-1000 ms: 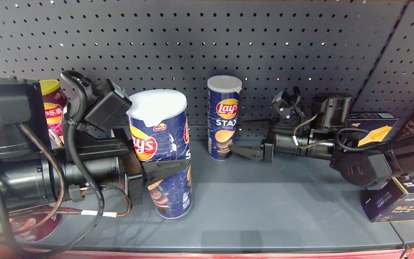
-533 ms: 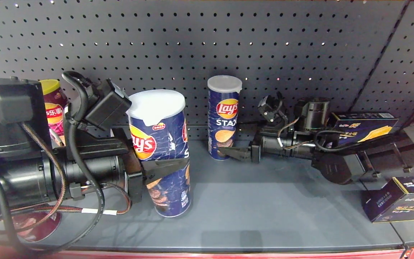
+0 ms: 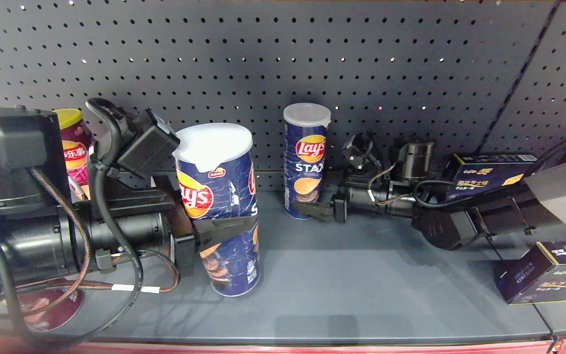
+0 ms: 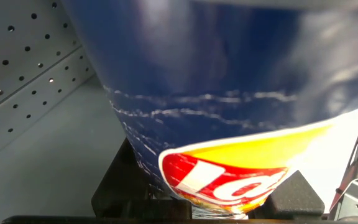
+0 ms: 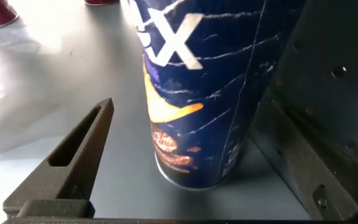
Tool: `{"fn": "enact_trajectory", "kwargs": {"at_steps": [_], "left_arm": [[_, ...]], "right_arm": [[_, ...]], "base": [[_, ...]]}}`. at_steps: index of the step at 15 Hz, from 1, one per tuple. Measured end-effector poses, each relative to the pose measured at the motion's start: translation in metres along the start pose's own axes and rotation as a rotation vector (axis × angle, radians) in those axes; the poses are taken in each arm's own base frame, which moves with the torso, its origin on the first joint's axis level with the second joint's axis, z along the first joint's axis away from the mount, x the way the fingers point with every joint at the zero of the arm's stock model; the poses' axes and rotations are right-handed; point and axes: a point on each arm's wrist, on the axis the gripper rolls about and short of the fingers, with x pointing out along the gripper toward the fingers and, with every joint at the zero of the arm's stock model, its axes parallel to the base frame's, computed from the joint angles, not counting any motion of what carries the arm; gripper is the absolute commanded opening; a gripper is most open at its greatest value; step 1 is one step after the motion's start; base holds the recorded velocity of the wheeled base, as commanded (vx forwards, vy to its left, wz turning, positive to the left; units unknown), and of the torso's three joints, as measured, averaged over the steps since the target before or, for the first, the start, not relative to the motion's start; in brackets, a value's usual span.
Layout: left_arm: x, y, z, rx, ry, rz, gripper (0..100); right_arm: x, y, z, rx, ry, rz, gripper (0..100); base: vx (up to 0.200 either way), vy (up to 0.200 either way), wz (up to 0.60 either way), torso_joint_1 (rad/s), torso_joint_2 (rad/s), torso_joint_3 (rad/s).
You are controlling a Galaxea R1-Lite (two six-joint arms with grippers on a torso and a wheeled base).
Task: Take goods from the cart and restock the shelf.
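Head view: the left gripper (image 3: 231, 223) stayed clamped on the blue can (image 3: 216, 196) at the shelf's (image 3: 361, 285) front left, while the right gripper (image 3: 307, 209) had slid left to the second can's (image 3: 306, 157) base at the back. Left wrist view: the blue can (image 4: 229, 93) sat close between the jaws. Right wrist view: the second can (image 5: 197, 93) stood between wide-spread fingers (image 5: 73, 162).

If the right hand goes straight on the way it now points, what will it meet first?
Probably the upright blue can by the back panel: its base stands between the right hand's open fingers.
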Motion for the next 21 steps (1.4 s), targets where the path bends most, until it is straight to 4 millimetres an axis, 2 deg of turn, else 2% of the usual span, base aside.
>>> {"fn": "enact_trajectory", "kwargs": {"at_steps": [9,10,16,21], "left_arm": [[-0.001,0.001,-0.001,-0.002,0.002,0.006,0],[-0.001,0.001,-0.001,-0.002,0.002,0.006,0],[-0.001,0.002,-0.001,-0.004,0.004,0.006,0],[0.0,0.003,-0.003,-0.006,0.01,0.011,0]], "right_arm": [[0.014,-0.002,-0.005,-0.002,-0.006,0.009,100],[0.016,-0.003,-0.005,-0.004,-0.009,0.011,0],[0.023,-0.004,-0.005,-0.012,-0.018,0.008,0],[0.015,0.002,0.003,-0.008,-0.015,0.001,0]], "base": [[0.0,0.0,0.0,0.0,0.0,0.0],[0.0,0.0,0.0,0.0,0.0,0.0],[0.0,0.0,0.0,0.0,0.0,0.0],[0.0,0.0,0.0,0.0,0.0,0.0]]}}
